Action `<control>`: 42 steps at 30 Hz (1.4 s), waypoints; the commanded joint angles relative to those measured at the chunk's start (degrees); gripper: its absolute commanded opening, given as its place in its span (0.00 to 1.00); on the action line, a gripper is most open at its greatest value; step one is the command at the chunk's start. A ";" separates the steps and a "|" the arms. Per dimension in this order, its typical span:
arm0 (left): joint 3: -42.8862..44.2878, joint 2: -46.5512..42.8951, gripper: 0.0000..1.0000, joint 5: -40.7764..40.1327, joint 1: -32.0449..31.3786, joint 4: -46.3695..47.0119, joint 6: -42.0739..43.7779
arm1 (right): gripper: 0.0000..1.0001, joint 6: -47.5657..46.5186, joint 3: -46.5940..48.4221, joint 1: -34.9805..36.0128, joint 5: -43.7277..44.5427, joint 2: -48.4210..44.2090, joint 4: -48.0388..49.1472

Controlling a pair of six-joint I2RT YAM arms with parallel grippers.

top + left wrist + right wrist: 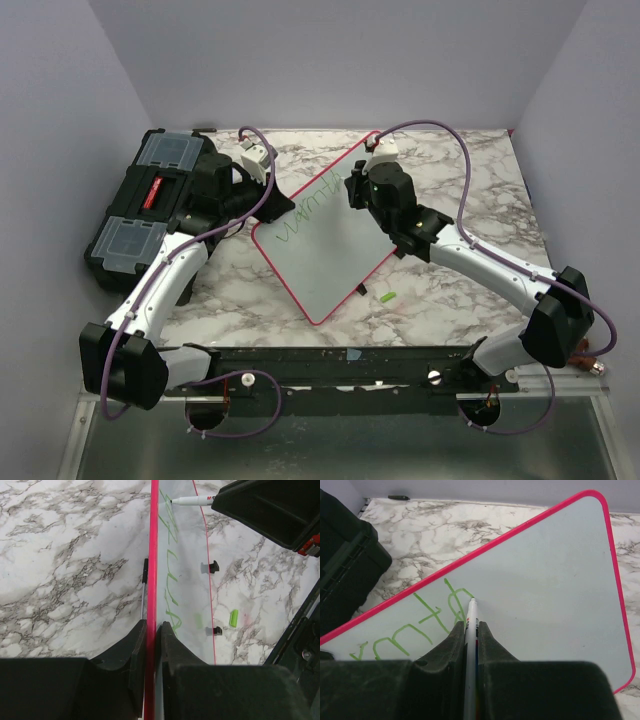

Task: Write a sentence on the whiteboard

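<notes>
The grey-veined marble bench [450,290] fills most of what I can see, with a black plastic toolbox with clear lid compartments [140,215] parked at its far left; just beside that box, about the middle of the bench, sits the flat white whiteboard with the thin red-pink rim [325,255], turned cornerwise like a diamond; the left fingers [167,645] are nearly closed, pinching the board's rim on the toolbox side with the pink edge caught between them; the right fingers [451,642] are likewise almost shut, clamped around a slim white marker pen [471,614] whose tip touches the board; the thin green handwritten lettering [427,617] runs in a single line along the board's upper-left edge, something like "warmth" as far as I can read it, and the tip sits at the end of its last letter; a small green pen cap [386,297] lies on the bench just off the board's lower-right edge; to my eye the job is in its early part, the first word about finished and the greater share of the board bare; the next move, I'd judge, calls for lifting the tip cleanly, carrying it to fresh space below that line without dragging through the ink, and setting it down lightly while the left side holds the board firm against the push of the pen.
</notes>
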 commanded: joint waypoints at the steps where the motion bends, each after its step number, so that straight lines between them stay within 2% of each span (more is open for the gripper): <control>1: -0.26 -2.47 0.00 -0.50 -0.70 2.14 3.60 | 0.01 0.72 -2.33 -0.17 0.05 -1.06 -3.09; 16: 0.15 -1.11 0.00 -0.95 -0.71 2.30 3.85 | 0.01 1.54 -3.83 -0.14 -0.94 -4.71 -6.83; 28: 0.00 -1.33 0.00 -1.75 -0.71 2.39 3.86 | 0.01 0.78 -3.22 -0.17 -3.28 -13.53 -14.90; 42: -0.30 -1.37 0.00 -2.12 -0.71 2.73 3.64 | 0.01 0.43 -12.55 -0.13 -11.07 -23.07 -14.56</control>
